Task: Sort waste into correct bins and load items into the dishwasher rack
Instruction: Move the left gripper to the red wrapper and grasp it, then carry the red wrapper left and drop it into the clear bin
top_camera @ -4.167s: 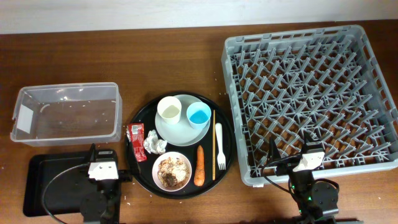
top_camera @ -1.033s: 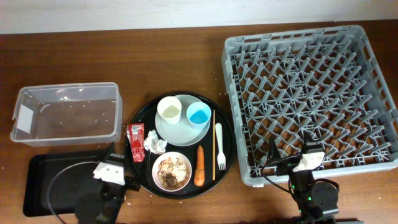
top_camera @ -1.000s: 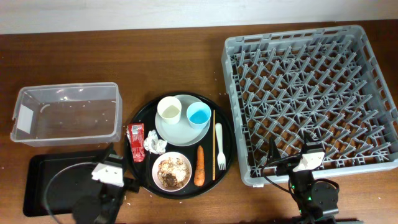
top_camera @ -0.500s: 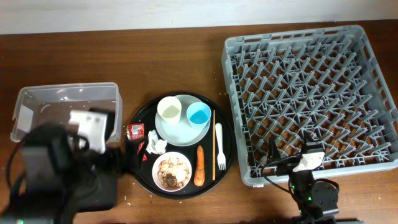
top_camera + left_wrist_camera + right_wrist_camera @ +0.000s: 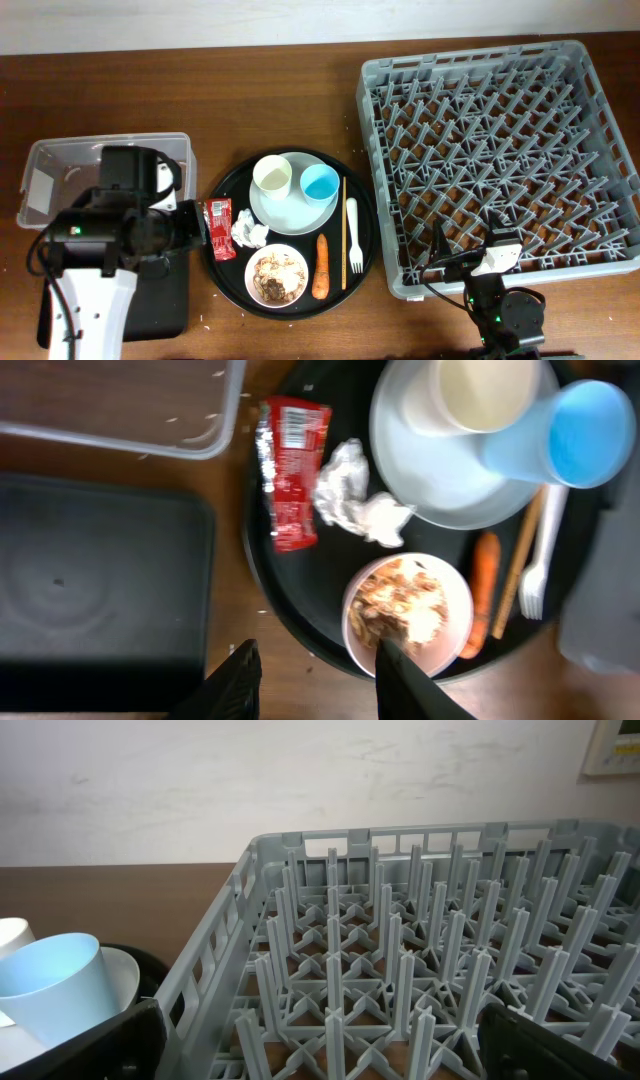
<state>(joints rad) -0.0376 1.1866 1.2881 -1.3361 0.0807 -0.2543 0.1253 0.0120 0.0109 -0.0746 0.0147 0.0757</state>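
while the left end effector (image 5: 315, 652) hovers part open and empty, red snack wrapper (image 5: 290, 470) lying ahead, untouched

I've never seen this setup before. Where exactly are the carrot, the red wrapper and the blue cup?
orange carrot (image 5: 321, 267): overhead view, middle of its body.
red snack wrapper (image 5: 290, 470): left wrist view, centre of the packet.
light blue cup (image 5: 320, 183): overhead view, inside its open mouth.

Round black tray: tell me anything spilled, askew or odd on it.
Nothing spilled. The scraps sit inside the bowl; the cream cup and blue cup stand upright on the plate. Only loose litter: red wrapper and crumpled tissue at the left of the tray, carrot lying bare beside the bowl.
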